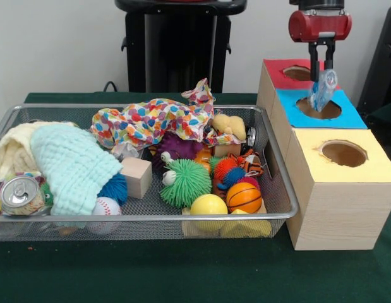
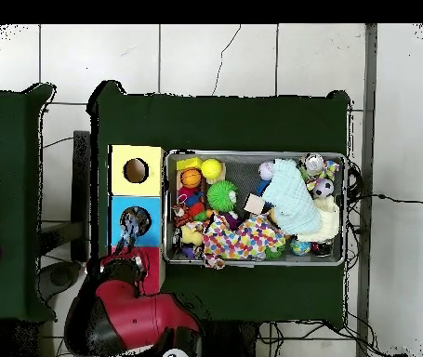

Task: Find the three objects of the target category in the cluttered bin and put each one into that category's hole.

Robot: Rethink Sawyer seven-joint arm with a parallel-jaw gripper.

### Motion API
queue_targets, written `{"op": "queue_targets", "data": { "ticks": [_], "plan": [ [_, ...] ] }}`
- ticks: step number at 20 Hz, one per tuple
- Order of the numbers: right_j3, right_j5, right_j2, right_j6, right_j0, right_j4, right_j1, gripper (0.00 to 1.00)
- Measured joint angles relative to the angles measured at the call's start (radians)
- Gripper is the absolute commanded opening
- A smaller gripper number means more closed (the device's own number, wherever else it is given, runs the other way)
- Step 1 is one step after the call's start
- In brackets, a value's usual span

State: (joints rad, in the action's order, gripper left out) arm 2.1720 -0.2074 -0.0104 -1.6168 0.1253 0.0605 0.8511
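Above the blue hole point(image 1: 318, 108), the gripper point(image 1: 321, 71) fingers pinch a bottle point(image 1: 323, 90), apparently awaiting release.

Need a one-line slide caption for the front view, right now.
Claw holds a clear crumpled plastic bottle over the blue-surround round hole.

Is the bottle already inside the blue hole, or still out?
Out. The bottle hangs in the tool, which is shut on it, just above the blue-surround hole; its lower end reaches about rim level.
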Motion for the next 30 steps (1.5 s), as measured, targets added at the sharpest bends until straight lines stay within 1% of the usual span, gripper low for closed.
{"op": "queue_targets", "data": {
  "ticks": [4, 5, 16, 26, 30],
  "plan": [
    [-0.019, 0.0, 0.0, 0.0, 0.005, -0.007, -0.016, 0.0],
    [-0.031, 0.0, -0.001, 0.0, 0.008, -0.011, -0.028, 1.0],
    [-0.044, 0.0, -0.021, 0.0, 0.044, -0.022, -0.051, 1.0],
    [-0.044, 0.0, -0.026, 0.0, 0.04, -0.022, -0.048, 1.0],
    [-0.044, 0.0, -0.025, 0.0, 0.016, -0.022, -0.041, 1.0]
  ]
}}
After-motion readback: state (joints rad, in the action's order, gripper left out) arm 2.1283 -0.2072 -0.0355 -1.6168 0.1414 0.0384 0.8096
